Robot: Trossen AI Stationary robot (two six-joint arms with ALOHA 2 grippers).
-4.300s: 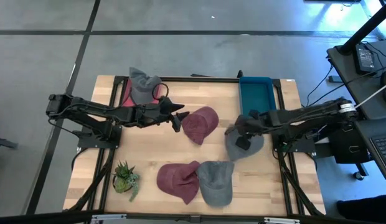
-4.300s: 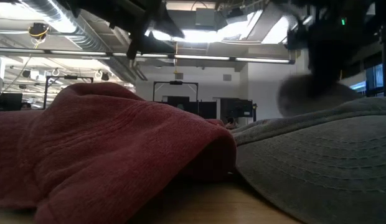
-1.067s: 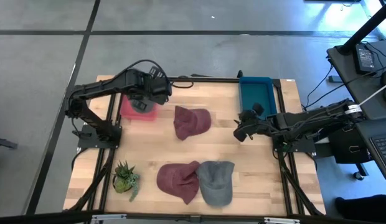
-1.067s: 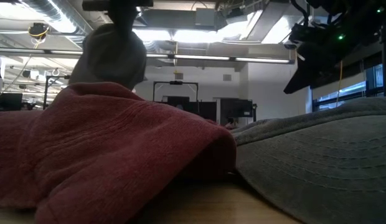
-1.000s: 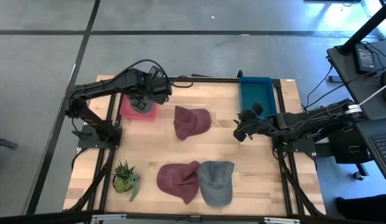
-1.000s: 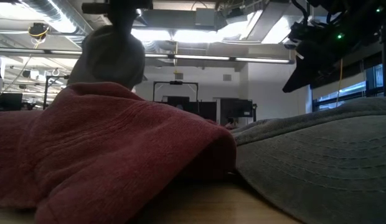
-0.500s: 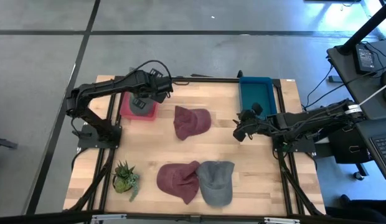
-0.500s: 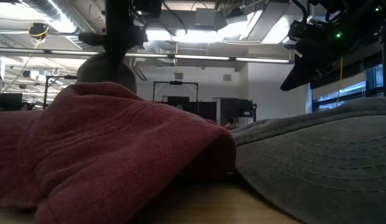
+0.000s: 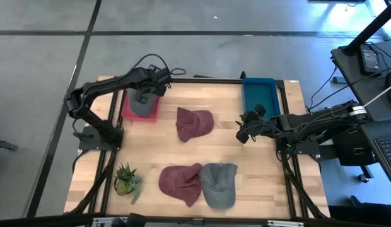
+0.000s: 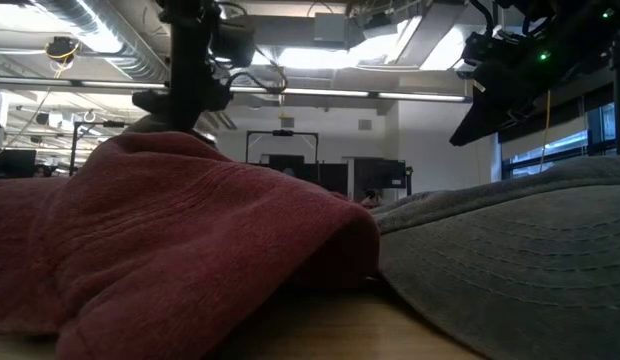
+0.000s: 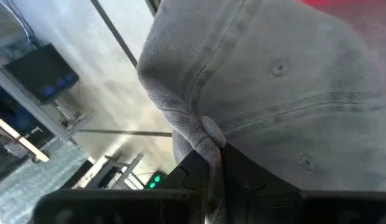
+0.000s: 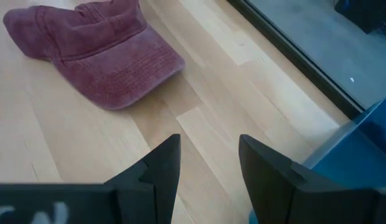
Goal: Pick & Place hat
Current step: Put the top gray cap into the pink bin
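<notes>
The left wrist view alone shows the left end effector [image 11: 211,180] pinching a fold of the grey cap [image 11: 286,87]. From above, that cap [image 9: 142,106] lies in the red bin [image 9: 129,113] at the counter's [image 9: 151,151] far left corner. The right end effector [image 9: 244,135], fingers spread with nothing between them, hovers just in front of the blue bin [image 9: 258,101], which is empty. A maroon cap [image 9: 194,123] lies mid-counter; another maroon cap [image 9: 180,181] and a grey cap [image 9: 218,183] touch at the near edge, near a potted plant [image 9: 126,181].
</notes>
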